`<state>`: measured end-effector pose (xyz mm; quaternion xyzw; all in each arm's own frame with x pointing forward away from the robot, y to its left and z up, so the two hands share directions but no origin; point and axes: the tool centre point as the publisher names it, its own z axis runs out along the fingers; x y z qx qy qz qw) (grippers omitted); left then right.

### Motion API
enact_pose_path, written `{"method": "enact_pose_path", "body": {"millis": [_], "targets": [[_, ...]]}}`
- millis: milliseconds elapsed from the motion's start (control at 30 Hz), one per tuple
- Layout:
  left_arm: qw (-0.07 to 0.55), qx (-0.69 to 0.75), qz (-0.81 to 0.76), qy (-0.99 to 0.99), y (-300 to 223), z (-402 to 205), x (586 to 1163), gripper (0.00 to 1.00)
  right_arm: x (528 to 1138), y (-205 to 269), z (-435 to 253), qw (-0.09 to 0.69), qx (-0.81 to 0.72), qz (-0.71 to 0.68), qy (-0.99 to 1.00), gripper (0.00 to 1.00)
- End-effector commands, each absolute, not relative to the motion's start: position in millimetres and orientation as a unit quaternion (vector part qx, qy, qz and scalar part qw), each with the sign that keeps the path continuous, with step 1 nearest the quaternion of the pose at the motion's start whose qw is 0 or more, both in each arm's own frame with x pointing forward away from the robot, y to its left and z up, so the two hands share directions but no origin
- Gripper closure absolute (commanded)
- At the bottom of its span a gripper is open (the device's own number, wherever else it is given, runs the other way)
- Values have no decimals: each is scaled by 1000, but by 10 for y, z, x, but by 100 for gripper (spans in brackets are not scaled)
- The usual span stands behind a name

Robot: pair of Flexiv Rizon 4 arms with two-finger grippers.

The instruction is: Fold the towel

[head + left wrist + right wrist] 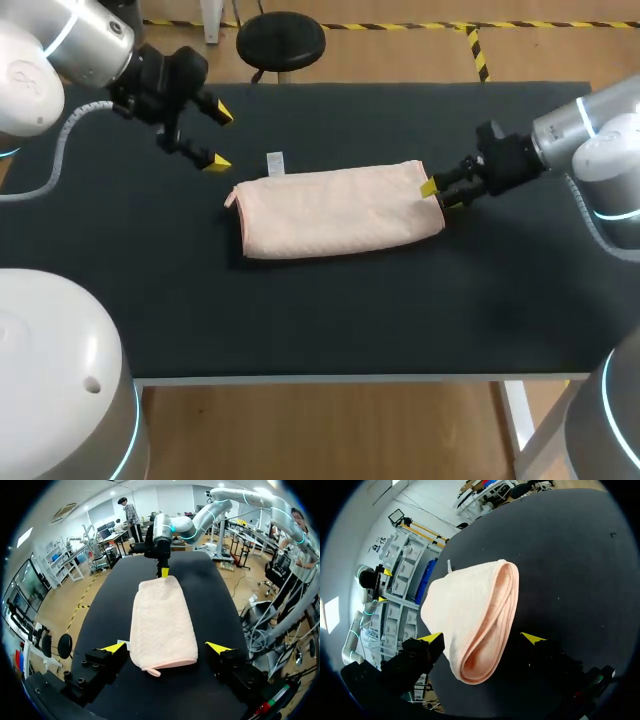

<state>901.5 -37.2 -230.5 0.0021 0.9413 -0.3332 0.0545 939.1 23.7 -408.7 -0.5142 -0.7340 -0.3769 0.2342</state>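
Note:
A pink towel lies folded into a long thick bundle in the middle of the black table. My right gripper sits low at its right end. In the right wrist view the towel's rounded folded end lies between the wide-open fingers of the gripper. My left gripper hangs open above the table, past the towel's left end, holding nothing. From the left wrist, the towel stretches away from the open gripper toward my right gripper at its far end.
A small white tag sticks out from the back edge of the towel's left part. Bare black tabletop surrounds the towel on all sides, with the widest stretch toward the left edge.

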Motion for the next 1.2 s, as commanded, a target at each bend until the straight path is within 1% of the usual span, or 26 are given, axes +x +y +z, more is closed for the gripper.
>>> {"method": "enact_pose_path", "body": {"millis": [33, 433, 833, 867, 900, 933, 967, 1200], "targets": [[55, 2, -334, 941, -370, -2315, 9014, 0, 9483, 297, -4172, 240, -514, -374, -734, 0], [55, 2, -334, 941, -370, -2315, 9014, 0, 9537, 504, -4205, 246, -512, -372, -734, 0], [55, 2, -334, 941, -370, -2315, 9014, 0, 9507, 561, -4298, 250, -519, -364, -732, 0], [55, 2, -334, 941, -370, -2315, 9014, 0, 9505, 558, -4302, 250, -520, -363, -731, 13], [55, 2, -334, 941, -370, -2315, 9014, 0, 9507, 554, -4308, 249, -523, -363, -730, 56], [55, 2, -334, 941, -370, -2315, 9014, 0, 9507, 553, -4309, 248, -524, -363, -730, 87], [55, 2, -334, 941, -370, -2315, 9014, 0, 9500, 557, -4300, 247, -524, -363, -730, 100], [55, 2, -334, 941, -370, -2315, 9014, 0, 9499, 585, -4263, 237, -532, -359, -729, 100]]}}
